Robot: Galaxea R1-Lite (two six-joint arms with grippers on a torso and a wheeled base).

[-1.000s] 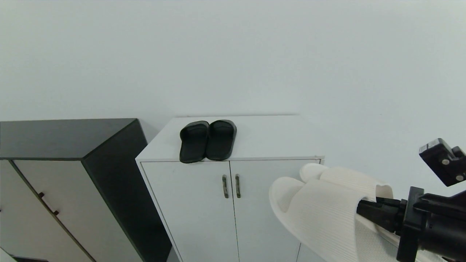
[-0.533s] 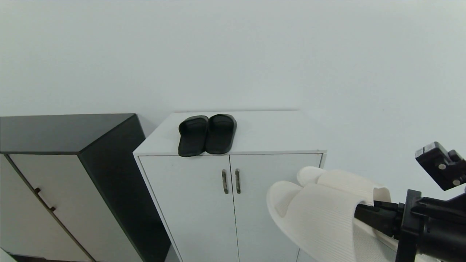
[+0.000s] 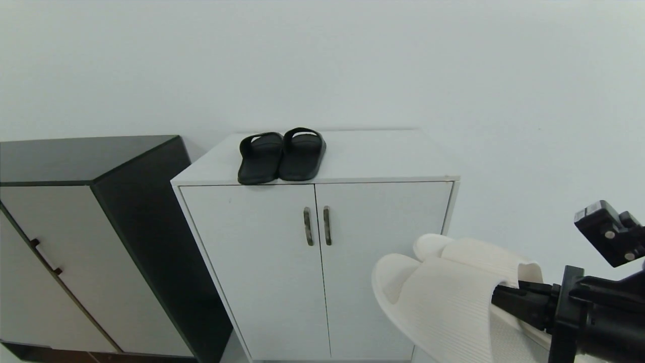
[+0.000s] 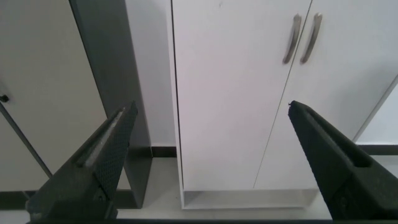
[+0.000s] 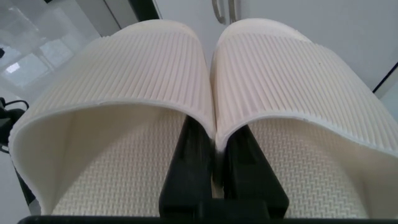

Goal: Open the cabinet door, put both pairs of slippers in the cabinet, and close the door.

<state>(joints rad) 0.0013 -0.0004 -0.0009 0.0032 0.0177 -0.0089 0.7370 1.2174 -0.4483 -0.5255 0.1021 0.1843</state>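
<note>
- You are gripping the white slippers, pinched together in your right gripper, before the cabinet's right door, with the toes pointing at it.
- Your left gripper is hanging open and empty, facing the cabinet's left door low down. The upright handles are lying above it, so it looks the nearer free hand.
- The black slippers are sitting on the cabinet's top.

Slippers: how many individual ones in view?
4. Two black rubber slides side by side on top of the white two-door cabinet; two cream ribbed slippers pinched together in the right gripper. Closed doors hide the inside.
</note>
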